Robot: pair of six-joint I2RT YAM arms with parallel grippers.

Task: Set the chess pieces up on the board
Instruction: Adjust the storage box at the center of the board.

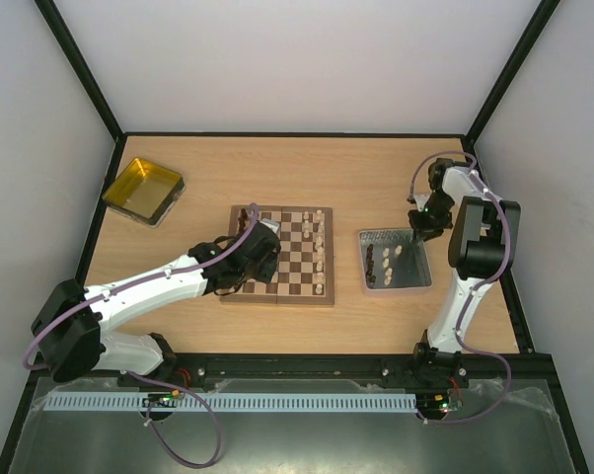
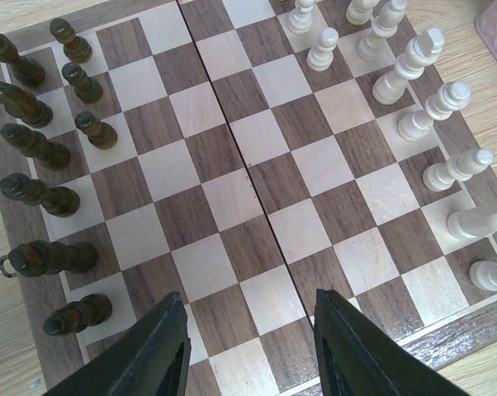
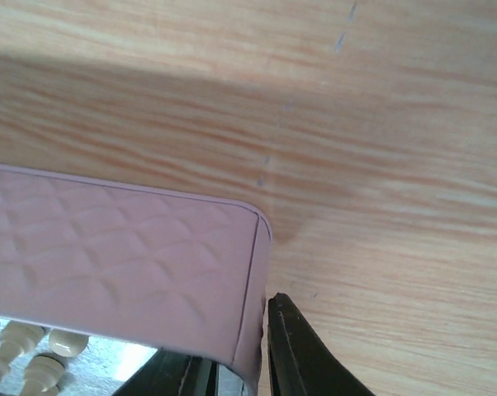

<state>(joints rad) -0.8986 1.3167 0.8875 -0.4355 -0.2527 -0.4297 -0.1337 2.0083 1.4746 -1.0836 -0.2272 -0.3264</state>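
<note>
Board middle bare beyond spread left fingers; right fingers straddle tray corner wall, grip unclear.

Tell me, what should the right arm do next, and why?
Probably use the right gripper at the far corner of the grey tray, where its fingers straddle the wall, to shift the tray a little towards the board, then let go; the board has gaps on its pale side.

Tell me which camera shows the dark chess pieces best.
The left wrist view: the dark chess pieces stand large along one edge of the board. In the top external view the left arm covers most of them. The right wrist view shows none.
</note>
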